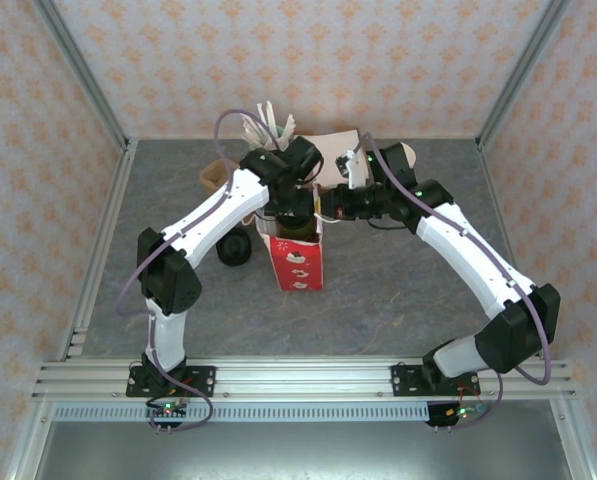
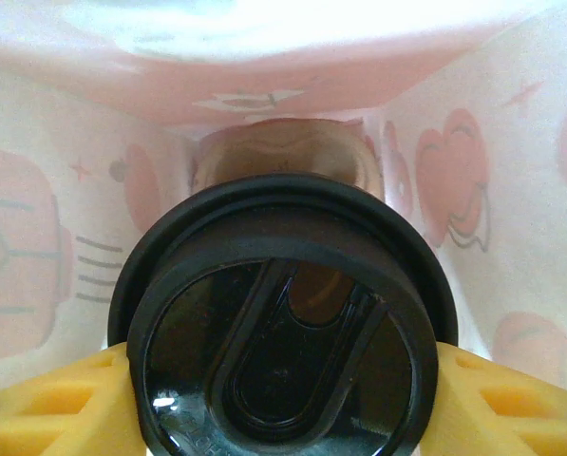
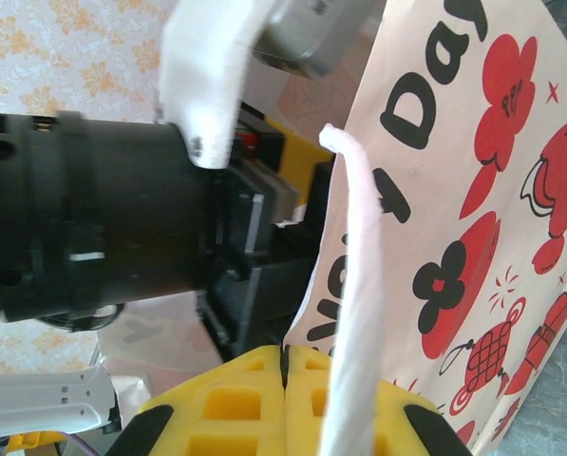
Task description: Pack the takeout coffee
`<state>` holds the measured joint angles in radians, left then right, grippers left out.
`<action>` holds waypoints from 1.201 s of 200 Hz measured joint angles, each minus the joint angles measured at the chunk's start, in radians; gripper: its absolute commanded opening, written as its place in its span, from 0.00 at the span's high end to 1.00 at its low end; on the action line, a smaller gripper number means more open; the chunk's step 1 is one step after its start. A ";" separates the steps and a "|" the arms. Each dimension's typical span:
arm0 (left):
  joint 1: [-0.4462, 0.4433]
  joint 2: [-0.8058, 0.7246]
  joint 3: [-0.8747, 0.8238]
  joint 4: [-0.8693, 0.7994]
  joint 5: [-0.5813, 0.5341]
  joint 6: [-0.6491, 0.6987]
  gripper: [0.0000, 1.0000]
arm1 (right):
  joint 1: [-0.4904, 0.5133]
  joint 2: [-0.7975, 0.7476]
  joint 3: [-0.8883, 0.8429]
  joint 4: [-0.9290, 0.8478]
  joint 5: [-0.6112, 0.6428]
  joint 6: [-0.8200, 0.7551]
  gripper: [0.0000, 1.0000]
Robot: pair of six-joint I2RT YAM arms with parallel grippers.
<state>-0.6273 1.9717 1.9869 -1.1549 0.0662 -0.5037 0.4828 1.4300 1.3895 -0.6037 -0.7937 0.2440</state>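
Takeout coffee — gripped in left tool, inside bag.

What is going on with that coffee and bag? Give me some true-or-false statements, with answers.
1. The takeout coffee has a black lid. True.
2. The left tool is empty. False: its yellow fingers grip the cup at its lid.
3. The cup is inside the red-and-white paper bag. True.
4. The right tool stands wide open. False: it is pinched shut on the bag's handle.
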 measured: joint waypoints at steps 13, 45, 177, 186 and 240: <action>0.000 0.010 0.000 0.000 -0.003 0.000 0.44 | -0.003 0.000 -0.005 0.002 -0.009 0.006 1.00; 0.000 0.016 0.014 -0.003 -0.008 0.001 0.44 | -0.015 0.000 -0.012 0.003 -0.026 0.011 1.00; 0.002 0.098 0.055 0.005 -0.022 0.016 0.44 | -0.055 0.021 -0.018 -0.005 -0.091 0.011 1.00; 0.002 0.098 0.055 0.005 -0.023 0.016 0.44 | -0.058 0.021 -0.018 -0.007 -0.094 0.011 1.00; 0.002 0.100 0.053 0.013 -0.022 0.031 0.44 | -0.070 0.021 -0.018 -0.009 -0.101 0.011 1.00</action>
<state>-0.6254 2.0712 2.0403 -1.1419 0.0441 -0.4725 0.4126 1.4513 1.3712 -0.6128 -0.8944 0.2550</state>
